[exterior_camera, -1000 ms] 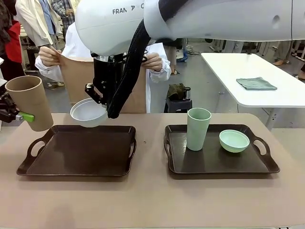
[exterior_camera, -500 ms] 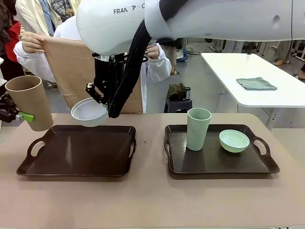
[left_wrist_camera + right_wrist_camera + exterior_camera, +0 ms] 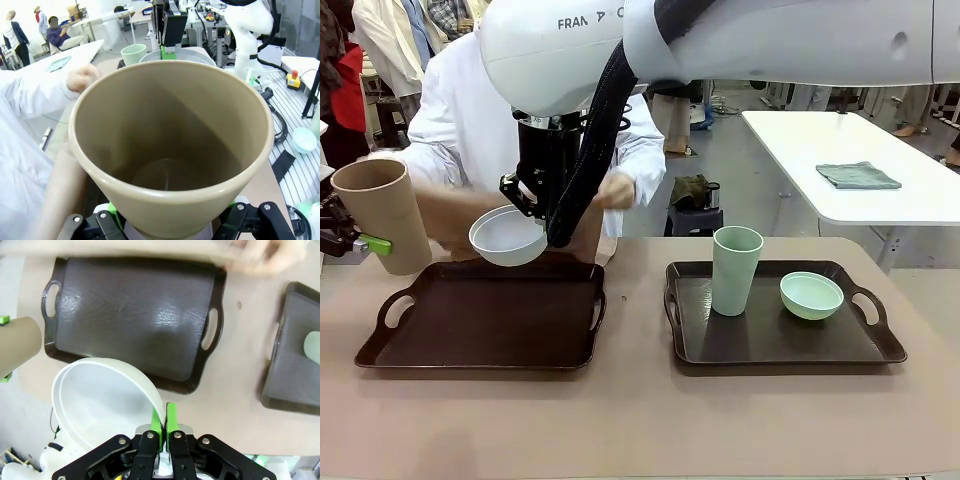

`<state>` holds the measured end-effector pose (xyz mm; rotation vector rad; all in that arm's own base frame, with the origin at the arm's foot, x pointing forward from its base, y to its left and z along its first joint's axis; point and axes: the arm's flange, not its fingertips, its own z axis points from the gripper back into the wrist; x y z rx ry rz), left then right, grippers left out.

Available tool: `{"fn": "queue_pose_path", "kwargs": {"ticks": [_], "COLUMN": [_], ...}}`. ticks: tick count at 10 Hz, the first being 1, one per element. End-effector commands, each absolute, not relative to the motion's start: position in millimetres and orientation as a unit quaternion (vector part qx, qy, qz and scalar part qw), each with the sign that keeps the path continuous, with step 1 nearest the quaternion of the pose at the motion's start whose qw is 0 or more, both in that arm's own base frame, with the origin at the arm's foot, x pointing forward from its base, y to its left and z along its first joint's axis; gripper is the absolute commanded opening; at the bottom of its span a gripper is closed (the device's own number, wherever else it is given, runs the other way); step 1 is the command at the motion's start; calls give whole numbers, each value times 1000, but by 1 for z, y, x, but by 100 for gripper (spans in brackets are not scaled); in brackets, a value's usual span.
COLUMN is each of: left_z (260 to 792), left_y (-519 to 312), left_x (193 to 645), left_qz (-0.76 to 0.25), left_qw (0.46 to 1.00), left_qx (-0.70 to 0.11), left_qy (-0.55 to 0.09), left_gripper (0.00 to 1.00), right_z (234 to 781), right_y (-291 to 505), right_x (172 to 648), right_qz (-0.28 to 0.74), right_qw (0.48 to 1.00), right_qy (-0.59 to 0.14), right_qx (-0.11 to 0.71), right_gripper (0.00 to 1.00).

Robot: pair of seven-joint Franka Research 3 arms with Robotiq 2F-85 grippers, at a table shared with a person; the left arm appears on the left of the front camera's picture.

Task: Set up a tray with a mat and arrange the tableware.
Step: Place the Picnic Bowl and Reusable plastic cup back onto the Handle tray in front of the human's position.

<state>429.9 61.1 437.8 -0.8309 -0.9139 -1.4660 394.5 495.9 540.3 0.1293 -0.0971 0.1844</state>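
Right claw (image 3: pixel 164 427) pinched on the white bowl (image 3: pixel 507 237) rim, over the empty tray's (image 3: pixel 490 320) far edge; left claw (image 3: pixel 368 243) grips the tan cup (image 3: pixel 382 215) beside it. Mat (image 3: pixel 588 232) was held up a second ago, now a blur dropping behind the tray — looks nearly laid, tableware waits.

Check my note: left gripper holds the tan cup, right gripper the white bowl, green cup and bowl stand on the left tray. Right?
One slip: the front view shows the green cup and green bowl on the right tray, not the left. Tan cup and white bowl are held as stated.
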Motion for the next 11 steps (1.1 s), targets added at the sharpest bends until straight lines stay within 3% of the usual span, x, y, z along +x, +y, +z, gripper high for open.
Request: {"fn": "queue_pose_path", "kwargs": {"ticks": [1,11], "left_z": [441,441], "left_y": [62,62], "left_x": [432,432], "left_qz": [-629,-629], "left_qw": [572,572], "left_qx": [-352,-352], "left_qy": [-392,-392], "left_gripper": [0,0], "right_z": [540,540], "right_y": [497,497], "right_x": [394,394], "right_qz": [92,92], "right_qw": [993,993], "right_qy": [-49,-49], "right_qx": [61,61], "right_gripper": [0,0]}}
